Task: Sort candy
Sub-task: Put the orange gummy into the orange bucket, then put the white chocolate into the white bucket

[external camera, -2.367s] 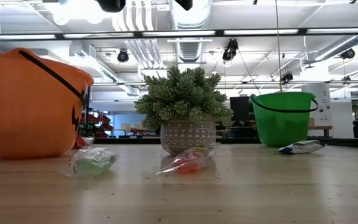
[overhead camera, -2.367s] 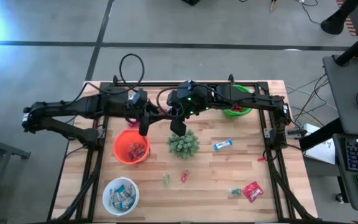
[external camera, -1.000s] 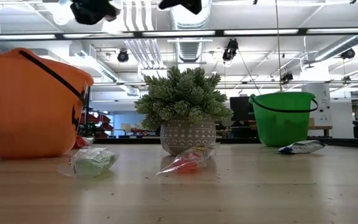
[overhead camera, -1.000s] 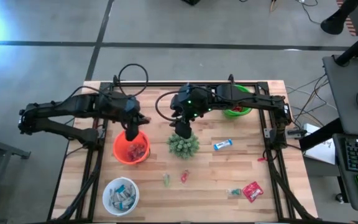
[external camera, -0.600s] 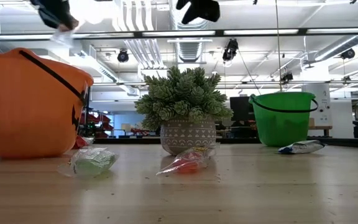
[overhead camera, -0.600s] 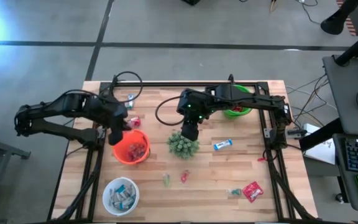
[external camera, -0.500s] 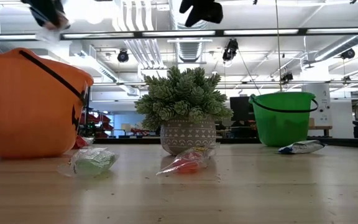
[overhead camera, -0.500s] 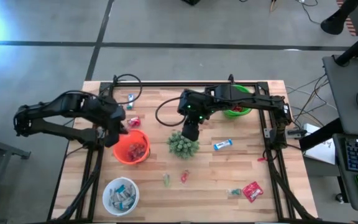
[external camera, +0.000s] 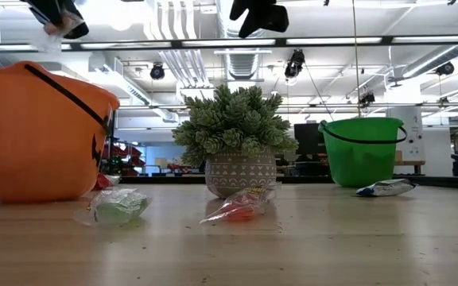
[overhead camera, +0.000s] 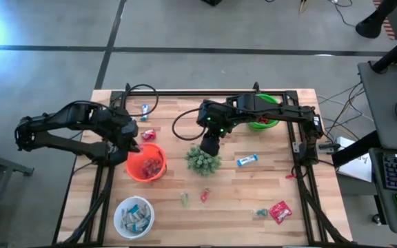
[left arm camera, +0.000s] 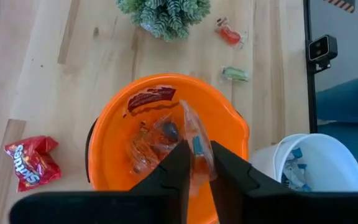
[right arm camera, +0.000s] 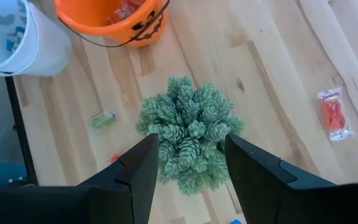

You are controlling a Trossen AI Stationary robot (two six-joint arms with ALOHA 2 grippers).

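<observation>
Left gripper (left arm camera: pixel 196 163) pinches a clear candy wrapper (left arm camera: pixel 191 134) above orange bucket (left arm camera: pixel 104 143).

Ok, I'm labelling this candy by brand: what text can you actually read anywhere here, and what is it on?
"Skittles": on the red packet beside the orange bucket, as best it reads.
Red wrapper inside that bucket: white script, too blurred to read.
Blue-and-white bar: print too small.
Nothing else readable.

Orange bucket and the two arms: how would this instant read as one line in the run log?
left gripper: over orange bucket, clear wrapper between fingers | right gripper: open above plant | loose candy on table
</observation>
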